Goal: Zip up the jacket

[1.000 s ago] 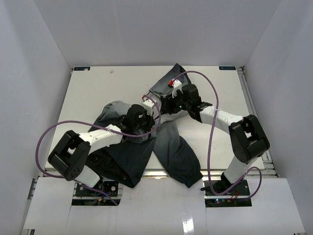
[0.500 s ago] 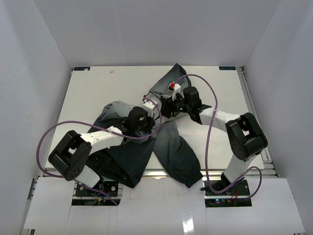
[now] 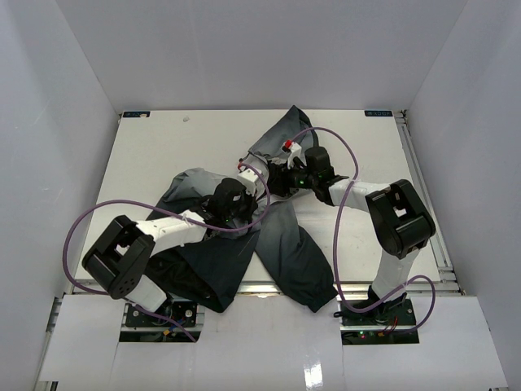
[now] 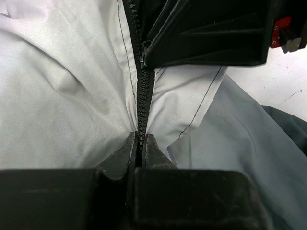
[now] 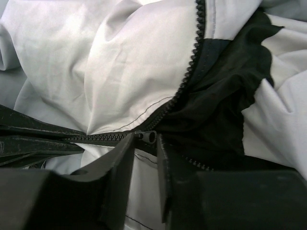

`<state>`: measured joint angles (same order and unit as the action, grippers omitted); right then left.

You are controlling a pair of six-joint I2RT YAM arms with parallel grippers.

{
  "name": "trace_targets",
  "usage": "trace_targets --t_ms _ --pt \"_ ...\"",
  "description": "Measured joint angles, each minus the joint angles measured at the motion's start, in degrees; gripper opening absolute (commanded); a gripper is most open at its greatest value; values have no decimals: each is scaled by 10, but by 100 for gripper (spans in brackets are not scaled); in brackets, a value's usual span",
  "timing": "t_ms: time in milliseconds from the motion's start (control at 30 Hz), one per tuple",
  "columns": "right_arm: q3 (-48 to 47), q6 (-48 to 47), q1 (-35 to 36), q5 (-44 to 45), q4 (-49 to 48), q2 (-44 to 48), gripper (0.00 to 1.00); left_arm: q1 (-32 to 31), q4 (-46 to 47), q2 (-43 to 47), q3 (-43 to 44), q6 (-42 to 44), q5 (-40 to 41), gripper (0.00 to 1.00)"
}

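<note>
left arm (image 3: pixel 167 230) and right arm (image 3: pixel 352 192) match: white links, chunky black joints, a looping purple cable (image 3: pixel 66 247) each, red tab (image 3: pixel 286 144) by the wrist, matte black left gripper (image 4: pixel 139 140).

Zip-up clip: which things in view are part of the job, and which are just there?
Job:
- jacket
- zipper, pinched by the left gripper
- slider, between the fingers of the right gripper

Just there:
- table
- purple cables
- white walls
</note>
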<state>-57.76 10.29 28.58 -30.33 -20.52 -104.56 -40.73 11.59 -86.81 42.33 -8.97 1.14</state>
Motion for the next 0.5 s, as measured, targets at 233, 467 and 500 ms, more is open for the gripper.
trace_targets --t_ms 233,467,500 --pt "0 10 -7 -15 -19 -5 8 0 0 -1 0 1 1 0" --pt "0 14 -8 -30 -36 -5 8 0 0 -1 0 1 4 0" --pt "0 14 -8 -31 -38 -5 8 0 0 -1 0 1 4 0"
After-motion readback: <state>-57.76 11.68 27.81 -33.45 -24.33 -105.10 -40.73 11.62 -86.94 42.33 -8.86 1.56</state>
